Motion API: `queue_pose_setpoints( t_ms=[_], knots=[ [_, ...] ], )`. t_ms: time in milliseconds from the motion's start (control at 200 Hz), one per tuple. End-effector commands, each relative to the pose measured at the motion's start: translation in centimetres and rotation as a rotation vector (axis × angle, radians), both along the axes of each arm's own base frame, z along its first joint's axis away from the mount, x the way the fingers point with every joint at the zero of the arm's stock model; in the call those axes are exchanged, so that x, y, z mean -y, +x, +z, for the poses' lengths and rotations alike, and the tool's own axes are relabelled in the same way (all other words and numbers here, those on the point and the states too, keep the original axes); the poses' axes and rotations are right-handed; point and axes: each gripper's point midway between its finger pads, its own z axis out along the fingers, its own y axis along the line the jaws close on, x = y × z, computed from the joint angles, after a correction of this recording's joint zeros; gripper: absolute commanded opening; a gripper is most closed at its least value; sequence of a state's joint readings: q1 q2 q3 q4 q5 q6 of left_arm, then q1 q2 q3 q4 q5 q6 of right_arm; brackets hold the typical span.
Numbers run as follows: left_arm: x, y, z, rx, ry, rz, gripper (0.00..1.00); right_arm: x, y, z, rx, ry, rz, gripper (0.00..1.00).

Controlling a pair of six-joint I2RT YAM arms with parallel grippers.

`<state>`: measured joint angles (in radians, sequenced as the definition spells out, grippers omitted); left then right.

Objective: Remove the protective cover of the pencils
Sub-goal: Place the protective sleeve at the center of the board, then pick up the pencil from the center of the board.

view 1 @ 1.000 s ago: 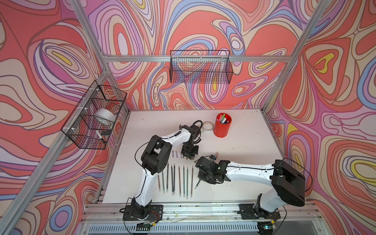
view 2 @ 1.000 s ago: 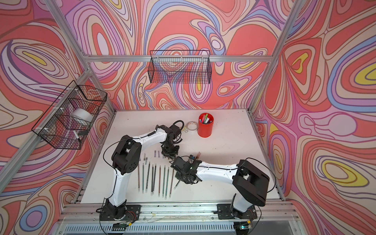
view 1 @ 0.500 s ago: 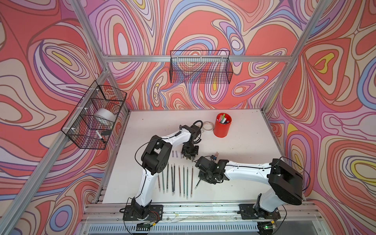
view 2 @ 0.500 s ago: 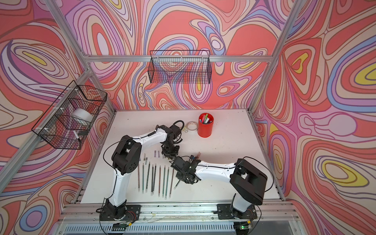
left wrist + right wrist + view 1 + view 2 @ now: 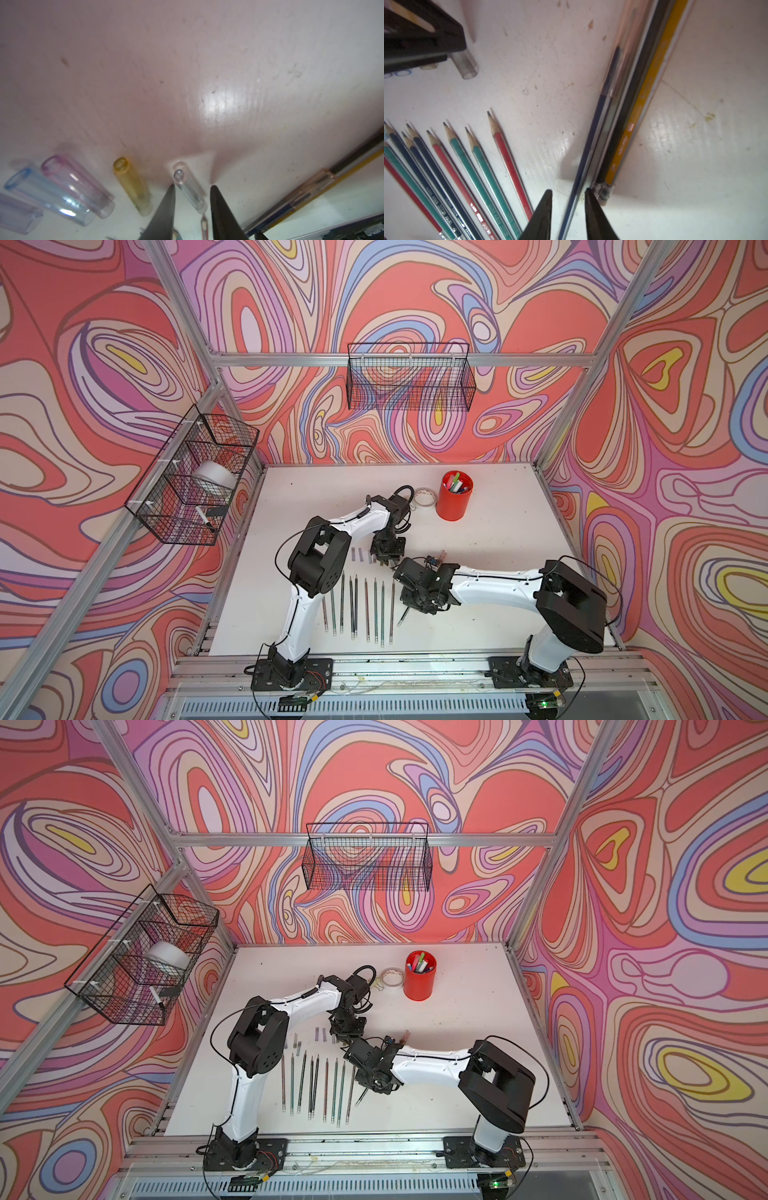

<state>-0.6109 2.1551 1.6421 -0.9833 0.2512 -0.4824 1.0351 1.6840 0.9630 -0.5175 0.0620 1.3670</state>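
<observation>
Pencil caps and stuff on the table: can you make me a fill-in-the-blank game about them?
1. The cup holding the markers is ___.
2. In the left wrist view, the left gripper has its jaws ___, one on each side of the clear cap lying on the table.
3. The yellow cap lies ___ the pink cap and the clear cap.

Missing words: red; open; between

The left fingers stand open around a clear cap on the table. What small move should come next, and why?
Probably lift the left fingers straight up: the clear cap lies released beside other caps, while the blue pencil still wears its pink cap.
</observation>
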Motion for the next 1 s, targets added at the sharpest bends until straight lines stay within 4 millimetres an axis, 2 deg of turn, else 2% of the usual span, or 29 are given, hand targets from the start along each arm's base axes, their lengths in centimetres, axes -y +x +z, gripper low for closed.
queue_pose_setpoints(
  t_ms=[0,300,511,536,766,901,997],
  knots=[
    [0.0,0.5,2.3,0.069,-0.016,-0.011,0.35,0.1,0.0,-0.6,-0.018,-0.022,-0.001,0.29],
    [-0.1,1.0,4.2,0.142,-0.036,-0.01,0.38,0.3,-0.3,-1.6,-0.047,-0.045,-0.003,0.28],
    [-0.3,1.4,5.3,0.187,-0.046,-0.006,0.39,1.5,-0.7,-1.7,-0.077,-0.127,-0.012,0.28],
    [-0.3,1.4,5.4,0.193,-0.045,-0.005,0.39,1.9,-0.8,-2.6,-0.093,-0.153,-0.015,0.29],
    [-0.7,1.9,7.7,0.292,-0.073,0.003,0.41,2.3,-0.7,-3.4,-0.111,-0.185,-0.011,0.3],
    [-1.0,2.2,9.2,0.35,-0.092,0.012,0.42,2.0,-0.8,-4.0,-0.13,-0.18,-0.008,0.19],
    [-1.2,2.3,10.1,0.391,-0.1,0.017,0.43,2.1,-0.7,-4.2,-0.135,-0.185,-0.004,0.17]
  ],
)
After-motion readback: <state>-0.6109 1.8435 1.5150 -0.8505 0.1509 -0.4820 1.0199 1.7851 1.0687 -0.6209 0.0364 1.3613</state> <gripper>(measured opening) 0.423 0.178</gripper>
